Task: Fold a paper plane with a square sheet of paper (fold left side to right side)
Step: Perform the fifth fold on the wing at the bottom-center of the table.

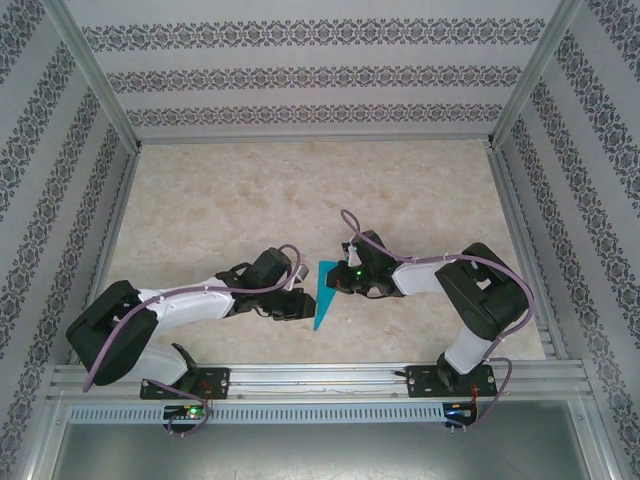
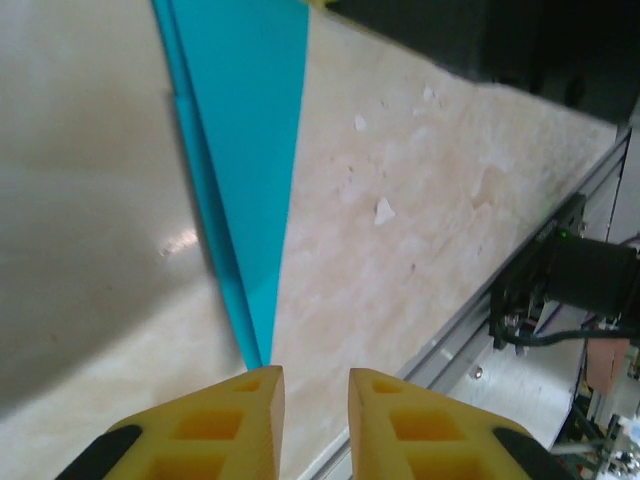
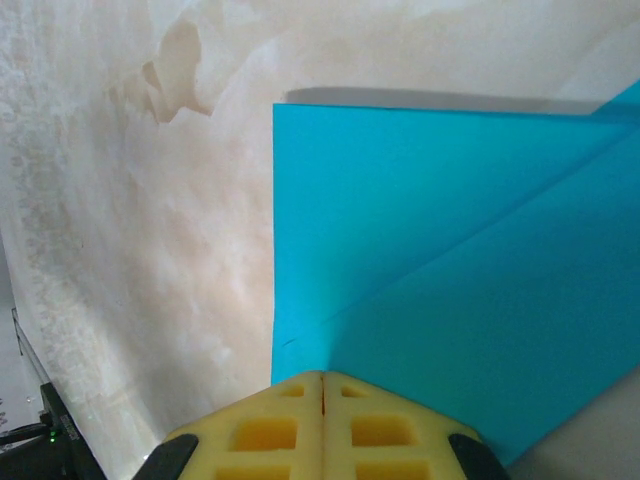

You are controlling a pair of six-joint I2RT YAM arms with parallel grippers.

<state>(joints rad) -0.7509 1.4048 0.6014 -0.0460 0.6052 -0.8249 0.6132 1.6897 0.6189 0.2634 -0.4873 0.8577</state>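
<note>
Near the front rail, the left gripper [image 2: 315, 400] is held with jaws narrowly parted, nothing between them, just at the pointed tip of the narrow turquoise-blue folded paper plane [image 1: 321, 296]. The plane is laid flat on the marbled beige tabletop [image 1: 250, 200]. Over its wider far end, the right gripper [image 3: 322, 395] is closed tight.
</note>
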